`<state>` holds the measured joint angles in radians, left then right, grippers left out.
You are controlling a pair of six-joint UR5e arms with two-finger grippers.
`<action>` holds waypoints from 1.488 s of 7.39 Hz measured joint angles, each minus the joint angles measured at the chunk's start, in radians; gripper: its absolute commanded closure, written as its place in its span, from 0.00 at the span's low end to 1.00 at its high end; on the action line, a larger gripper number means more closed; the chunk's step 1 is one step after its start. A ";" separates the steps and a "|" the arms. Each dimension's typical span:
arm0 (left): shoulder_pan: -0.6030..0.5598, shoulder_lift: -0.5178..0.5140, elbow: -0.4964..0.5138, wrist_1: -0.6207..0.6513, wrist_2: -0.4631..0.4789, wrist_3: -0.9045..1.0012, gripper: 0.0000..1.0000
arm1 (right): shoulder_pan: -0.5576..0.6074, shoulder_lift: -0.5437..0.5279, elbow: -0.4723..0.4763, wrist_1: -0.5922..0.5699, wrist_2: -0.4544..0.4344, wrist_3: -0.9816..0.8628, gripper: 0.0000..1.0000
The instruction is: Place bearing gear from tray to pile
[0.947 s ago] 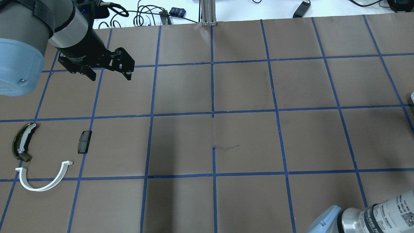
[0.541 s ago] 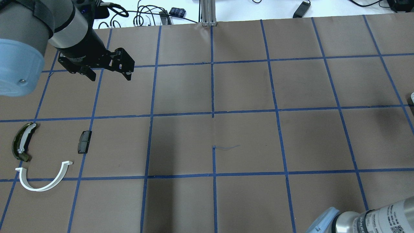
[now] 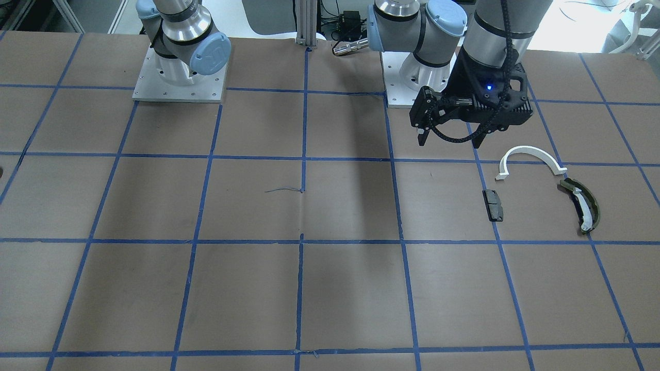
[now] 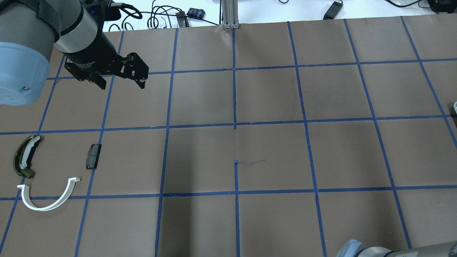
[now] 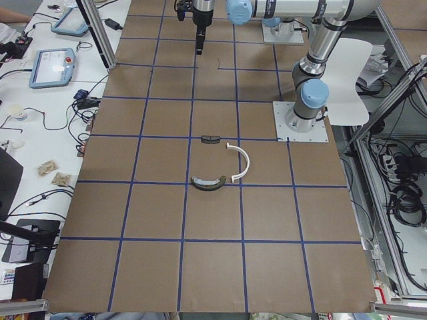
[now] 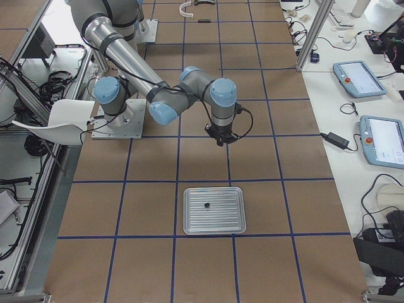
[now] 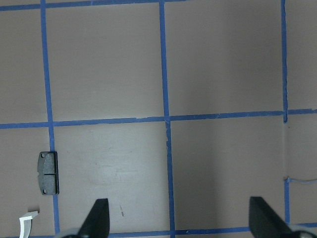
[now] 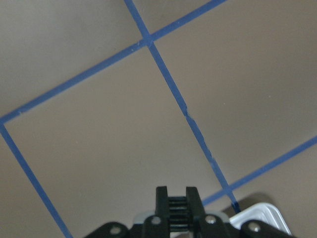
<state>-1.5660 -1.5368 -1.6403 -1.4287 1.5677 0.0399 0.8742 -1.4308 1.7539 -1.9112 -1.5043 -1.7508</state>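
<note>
Brown table, blue tape grid; white half-ring; dark grey pad; silver ribbed tray.

table cover: matt brown paper, faintly creased, marked with blue tape lines. tray: bare ribbed metal, dull sheen. arc: smooth white plastic. beside the arc, pad: matt dark grey; curved shoe: olive lining, white strip.

Silver-grey arms, pale blue joint caps, square metal base plates. The left one has black fingers, a blue light, a black cable.
</note>
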 measured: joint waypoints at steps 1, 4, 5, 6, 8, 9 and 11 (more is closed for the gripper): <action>0.001 -0.006 0.002 0.000 0.000 0.000 0.00 | 0.078 -0.050 0.012 0.027 0.000 0.127 1.00; 0.001 -0.006 0.000 0.001 0.000 0.000 0.00 | 0.368 -0.130 0.022 0.056 0.000 0.568 1.00; 0.001 -0.005 -0.001 0.001 0.000 0.000 0.00 | 0.473 -0.126 0.024 0.052 0.005 0.760 1.00; 0.001 -0.005 -0.001 0.001 0.000 0.000 0.00 | 0.582 -0.105 0.027 0.024 0.009 0.958 1.00; 0.001 -0.005 -0.002 0.001 0.000 0.000 0.00 | 0.795 -0.023 0.029 -0.072 -0.001 1.295 1.00; 0.001 -0.002 -0.005 0.001 0.000 0.000 0.00 | 0.882 0.027 0.031 -0.121 0.000 1.404 1.00; 0.001 0.002 -0.012 0.001 0.001 0.000 0.00 | 0.992 0.139 0.026 -0.204 0.010 1.507 1.00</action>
<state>-1.5647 -1.5349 -1.6520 -1.4277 1.5684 0.0399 1.8666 -1.2913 1.7801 -2.1149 -1.4938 -0.2434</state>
